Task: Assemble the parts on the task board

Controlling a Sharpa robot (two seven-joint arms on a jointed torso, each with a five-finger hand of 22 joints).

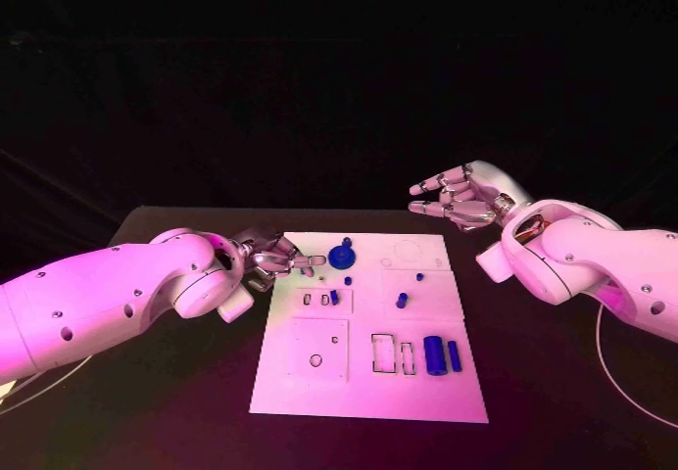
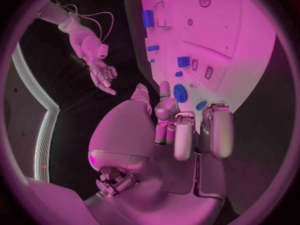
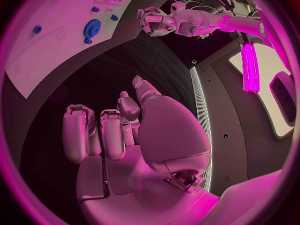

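The white task board (image 1: 304, 392) lies in the middle of the black table. A blue gear (image 1: 344, 259) stands near its far left corner, with a small blue piece (image 1: 346, 241) just beyond it. Several small blue pegs (image 1: 402, 301) dot the board's middle, and two blue blocks (image 1: 435, 354) lie near its right edge. My left hand (image 1: 275, 258) hovers at the board's far left edge, a little left of the gear (image 2: 180, 92), fingers loosely bent and holding nothing. My right hand (image 1: 460, 201) is raised beyond the far right corner, fingers apart and empty.
Empty rectangular slots (image 1: 384, 352) sit beside the blue blocks, and round holes (image 1: 315, 360) mark the near left panel. Bare black table (image 1: 184, 392) runs along both sides of the board. My right forearm (image 1: 594, 264) hangs over the table's right side.
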